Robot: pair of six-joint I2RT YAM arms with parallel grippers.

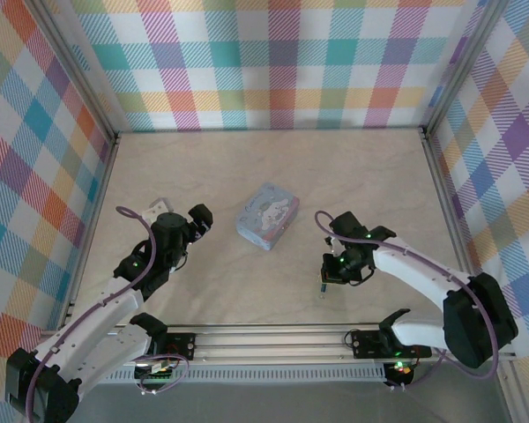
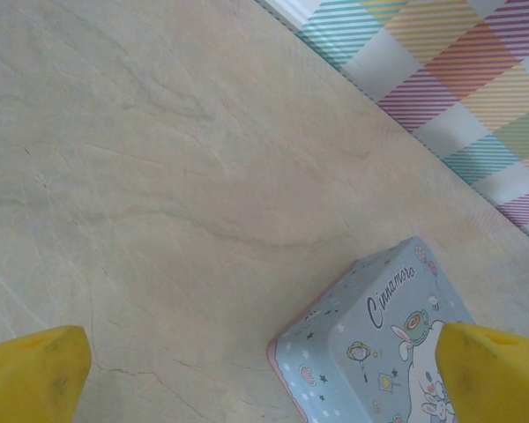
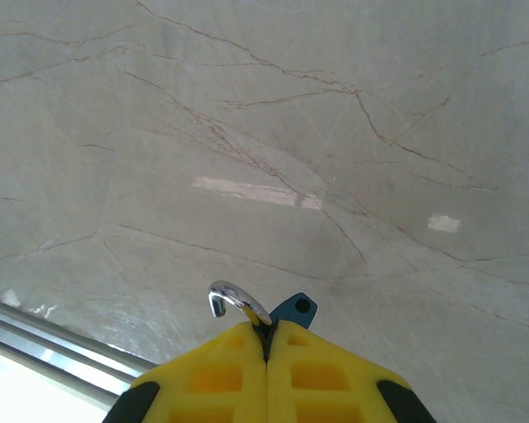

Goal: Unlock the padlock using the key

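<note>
Right wrist view: padlock (image 3: pixel 291 308) pinched in my right end effector (image 3: pixel 266 339), right of the tin (image 1: pixel 267 216) and nearer the arm bases.
Its shackle (image 3: pixel 234 298) pokes hook-like past the pressed-together fingers. It is sprung, so I judge the key work done. My left end effector (image 1: pixel 201 222) hangs spread wide, left of the tin. Pale marbled worktop (image 1: pixel 353 167), plaid walls (image 1: pixel 273 62) around.
</note>
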